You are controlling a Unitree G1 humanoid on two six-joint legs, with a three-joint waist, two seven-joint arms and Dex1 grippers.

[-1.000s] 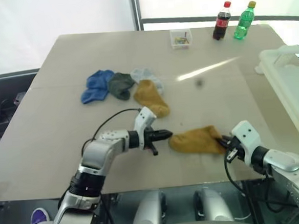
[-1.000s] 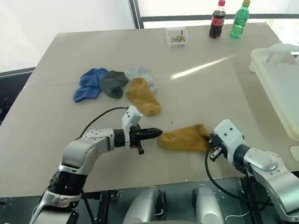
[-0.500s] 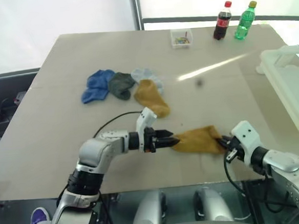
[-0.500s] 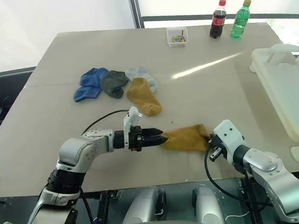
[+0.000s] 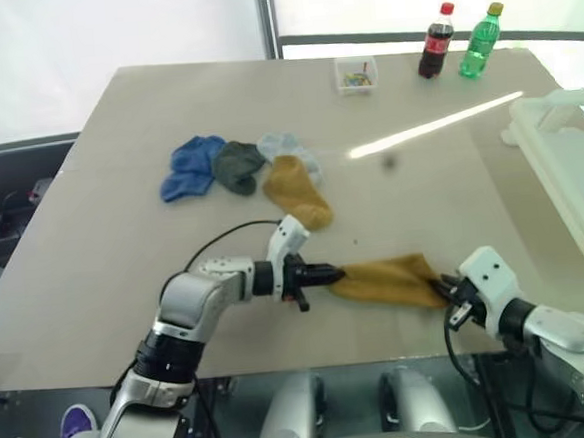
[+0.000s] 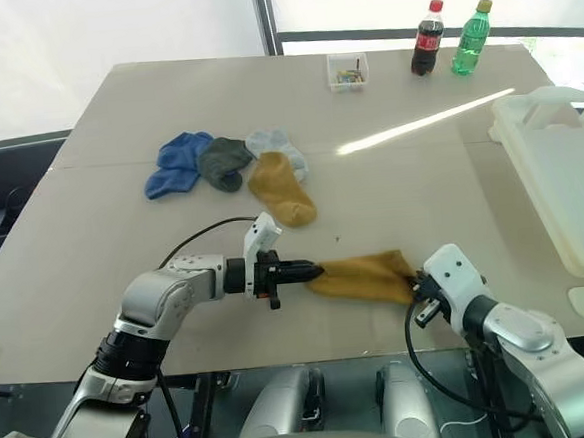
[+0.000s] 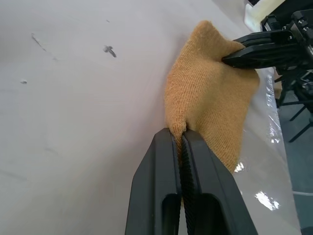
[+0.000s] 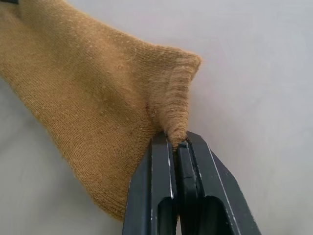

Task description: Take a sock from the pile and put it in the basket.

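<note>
Sock: a mustard yellow sock (image 5: 389,280) lies stretched on the table (image 5: 113,241) near its front edge, pinched at both ends.
Left tool (image 7: 179,138): clamped on the sock's left end.
Right tool (image 8: 174,143): clamped on the sock's cuff.
Pile (image 5: 241,172): further back on the table, blue, dark green, pale and mustard socks.
Basket (image 5: 580,174): white, at the table's right edge.

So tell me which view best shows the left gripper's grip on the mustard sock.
The left wrist view: the left gripper is shut on the mustard sock, pinching a fold of its edge. The eye views show that contact small and from the side; the right wrist view shows the right gripper pinching the sock's other end.
</note>
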